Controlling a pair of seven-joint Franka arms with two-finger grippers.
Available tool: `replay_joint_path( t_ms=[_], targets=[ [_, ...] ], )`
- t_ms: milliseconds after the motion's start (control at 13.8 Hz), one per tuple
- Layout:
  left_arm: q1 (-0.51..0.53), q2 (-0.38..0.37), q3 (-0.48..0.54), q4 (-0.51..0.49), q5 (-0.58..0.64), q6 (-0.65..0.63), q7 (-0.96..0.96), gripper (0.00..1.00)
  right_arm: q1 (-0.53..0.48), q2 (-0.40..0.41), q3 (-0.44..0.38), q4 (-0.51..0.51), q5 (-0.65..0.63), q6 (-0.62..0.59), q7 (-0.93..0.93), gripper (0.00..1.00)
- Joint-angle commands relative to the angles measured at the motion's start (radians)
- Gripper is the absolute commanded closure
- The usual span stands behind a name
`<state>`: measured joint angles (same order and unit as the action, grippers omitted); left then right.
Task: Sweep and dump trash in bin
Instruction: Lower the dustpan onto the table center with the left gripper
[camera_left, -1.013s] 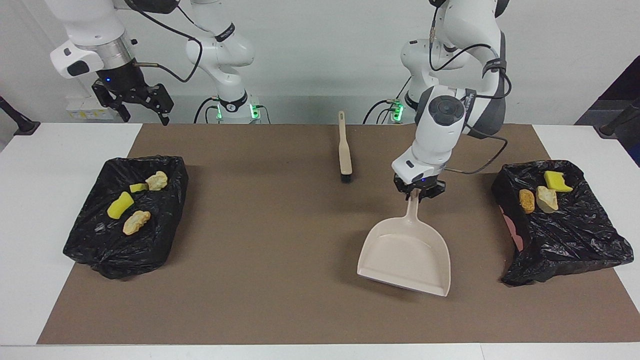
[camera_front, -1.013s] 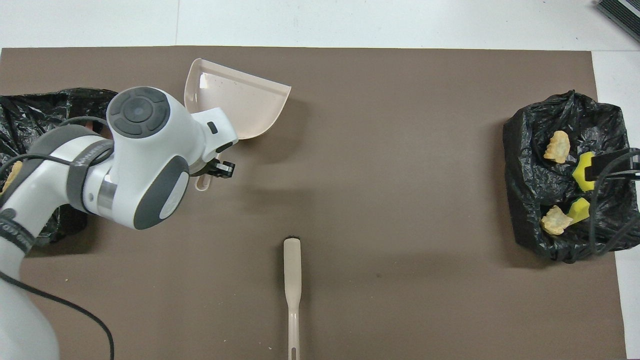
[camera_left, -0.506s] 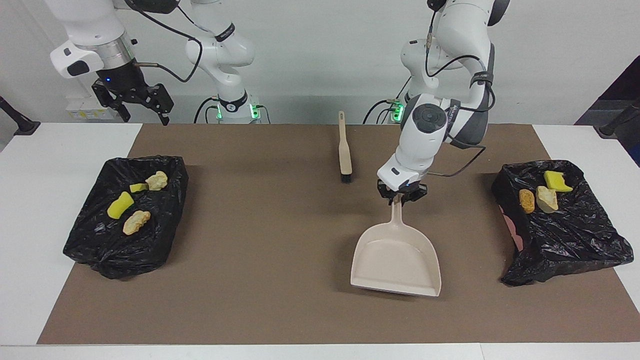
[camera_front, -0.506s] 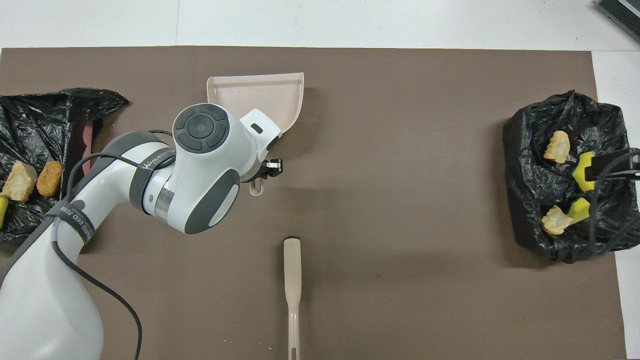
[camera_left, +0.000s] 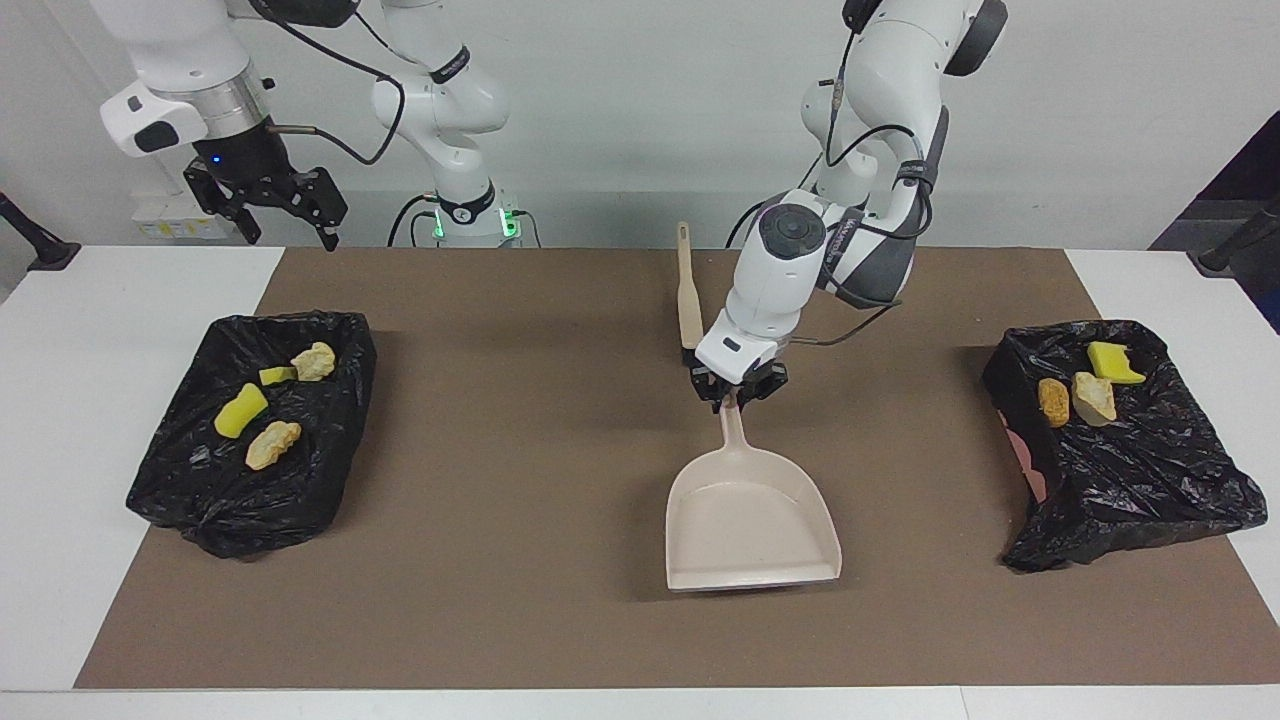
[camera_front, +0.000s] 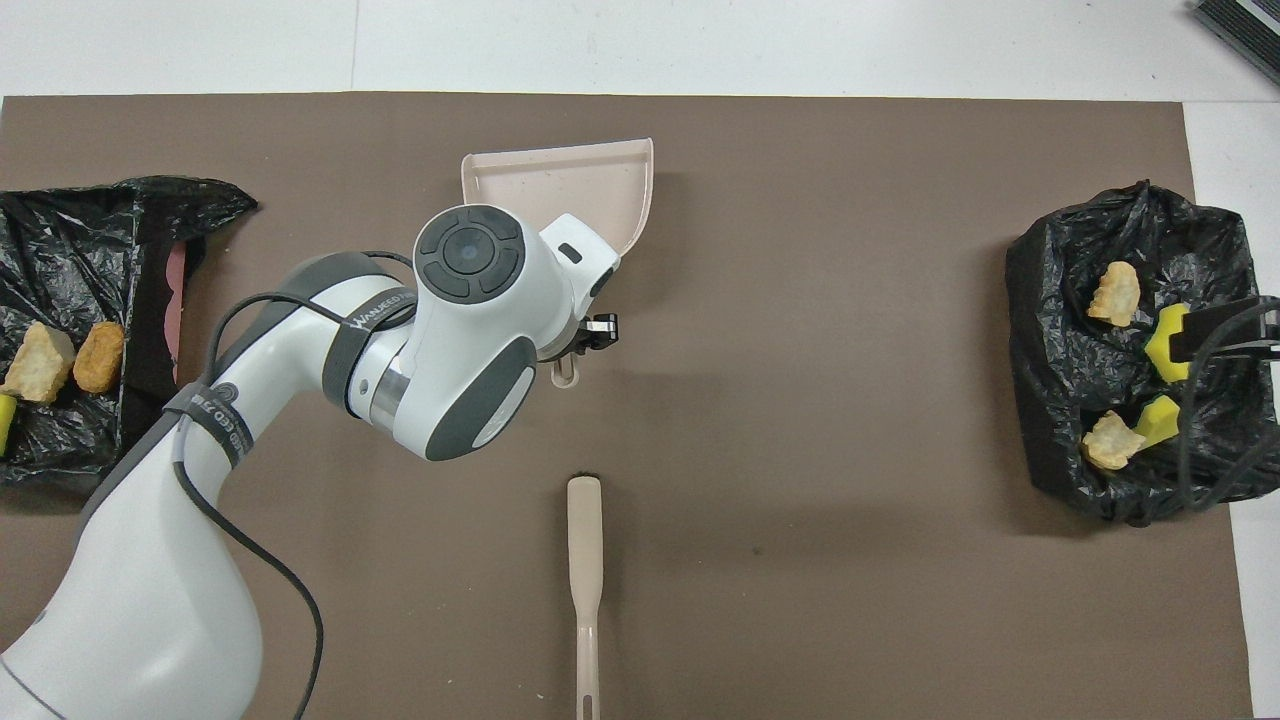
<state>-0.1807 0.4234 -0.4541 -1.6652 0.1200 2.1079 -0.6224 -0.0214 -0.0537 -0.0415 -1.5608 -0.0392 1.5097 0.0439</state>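
Note:
My left gripper (camera_left: 737, 392) (camera_front: 572, 348) is shut on the handle of the empty beige dustpan (camera_left: 750, 520) (camera_front: 560, 185). The pan sits low over the middle of the brown mat, its mouth pointing away from the robots. Trash lies in two black-bagged bins. The bin (camera_left: 230, 520) (camera_front: 1060, 400) at the right arm's end holds several scraps, such as a yellow chunk (camera_left: 241, 410) and a tan lump (camera_left: 272, 444). The bin (camera_left: 1150, 480) (camera_front: 70, 230) at the left arm's end holds three, among them a yellow chunk (camera_left: 1114, 362). My right gripper (camera_left: 285, 232) hangs open and empty above its bin.
The beige brush (camera_left: 689, 300) (camera_front: 585, 570) lies on the mat nearer to the robots than the dustpan, bristles toward the pan. The brown mat (camera_left: 520, 450) covers most of the white table. No scraps show on the mat itself.
My left arm has carried the dustpan from beside the bin at its end toward the middle of the mat and turned it straight. The right arm has not moved.

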Motion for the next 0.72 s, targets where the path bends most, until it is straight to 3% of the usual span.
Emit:
replay_joint_path(
  t_ms=[0,506,579,651],
  targets=[
    [-0.042,0.058,0.012,0.071,-0.005,-0.017,-0.013,1.00,-0.015,-0.022,0.014,-0.024,0.016,0.001,0.016,0.00],
    [-0.059,0.055,0.018,0.032,0.010,-0.124,-0.013,1.00,-0.017,-0.022,0.014,-0.024,0.016,0.001,0.016,0.00],
    [-0.060,0.052,0.018,0.031,0.010,-0.146,-0.014,0.94,-0.017,-0.022,0.014,-0.024,0.016,0.000,0.016,0.00],
    [-0.062,0.051,0.020,0.031,0.010,-0.160,-0.016,0.76,-0.017,-0.022,0.014,-0.024,0.016,0.001,0.016,0.00]
  ],
)
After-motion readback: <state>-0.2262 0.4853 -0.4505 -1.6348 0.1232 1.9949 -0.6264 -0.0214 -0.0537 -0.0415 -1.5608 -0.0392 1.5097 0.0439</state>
